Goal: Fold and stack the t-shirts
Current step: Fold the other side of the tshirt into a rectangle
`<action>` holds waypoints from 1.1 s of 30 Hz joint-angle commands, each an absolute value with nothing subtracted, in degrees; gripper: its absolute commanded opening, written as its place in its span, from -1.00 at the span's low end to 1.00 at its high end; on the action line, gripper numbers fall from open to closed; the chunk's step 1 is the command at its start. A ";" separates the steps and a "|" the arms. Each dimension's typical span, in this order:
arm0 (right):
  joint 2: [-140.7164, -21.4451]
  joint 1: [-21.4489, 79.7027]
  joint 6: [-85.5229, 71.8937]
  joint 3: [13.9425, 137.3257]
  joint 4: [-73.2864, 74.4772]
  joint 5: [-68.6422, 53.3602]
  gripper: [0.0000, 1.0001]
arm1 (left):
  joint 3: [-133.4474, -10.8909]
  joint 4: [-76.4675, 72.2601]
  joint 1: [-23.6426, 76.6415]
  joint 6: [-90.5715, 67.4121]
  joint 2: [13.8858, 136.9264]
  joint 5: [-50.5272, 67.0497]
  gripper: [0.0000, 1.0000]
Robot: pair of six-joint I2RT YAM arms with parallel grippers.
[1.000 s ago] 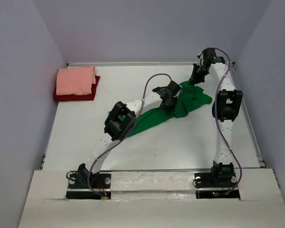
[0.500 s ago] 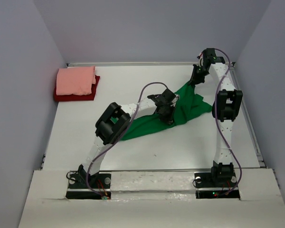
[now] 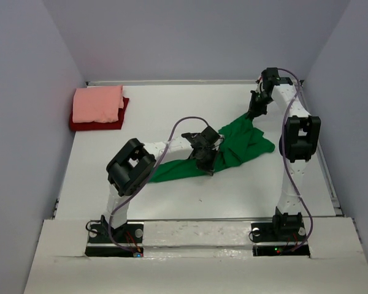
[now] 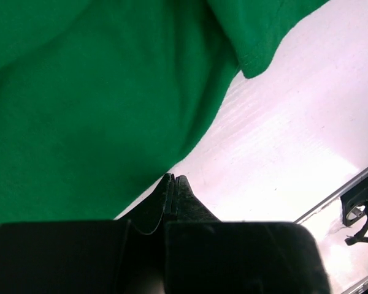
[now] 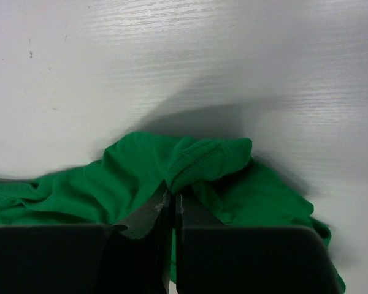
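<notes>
Three shirts are on the white desk [image 3: 172, 104], one of each colour. The pink shirt [image 3: 98, 103] lies folded on top of the folded dark red shirt [image 3: 92, 125] in the far left corner (the red one shows only as a border along the near and right sides). The green shirt [image 3: 239, 144] is unfolded, a rumpled band running from the middle of the desk toward the far right, well apart from the stack.

Two tools work on it, one per arm. The left tool [image 3: 207, 166] has its fingers pressed together, pinching the shirt's near edge. The right tool [image 3: 254, 113] is likewise closed tight, on a bunched hem at the shirt's far end (its wrist camera shows the fold caught right at the tips).
</notes>
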State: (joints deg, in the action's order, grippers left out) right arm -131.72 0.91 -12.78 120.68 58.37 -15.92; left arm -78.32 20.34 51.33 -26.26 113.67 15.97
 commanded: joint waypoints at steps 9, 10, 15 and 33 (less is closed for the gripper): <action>-125.42 3.52 -13.45 115.66 54.84 -8.27 -1.00 | -90.52 26.18 51.33 -24.44 111.27 5.19 -1.00; -126.03 3.52 -13.36 117.32 55.63 -7.91 -1.00 | -92.96 27.24 51.33 -24.43 111.53 4.05 -1.00; -125.95 3.52 -13.71 118.91 56.16 -6.50 0.17 | -97.73 31.55 50.98 -24.34 110.31 -3.86 -1.00; -98.80 6.32 -17.05 84.93 47.28 -12.56 0.50 | -77.61 34.54 27.51 -29.09 94.57 -8.08 -1.00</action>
State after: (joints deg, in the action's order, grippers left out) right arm -103.00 3.64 -15.31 92.82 52.69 -7.44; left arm -79.55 32.21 28.80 -28.64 97.69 -7.99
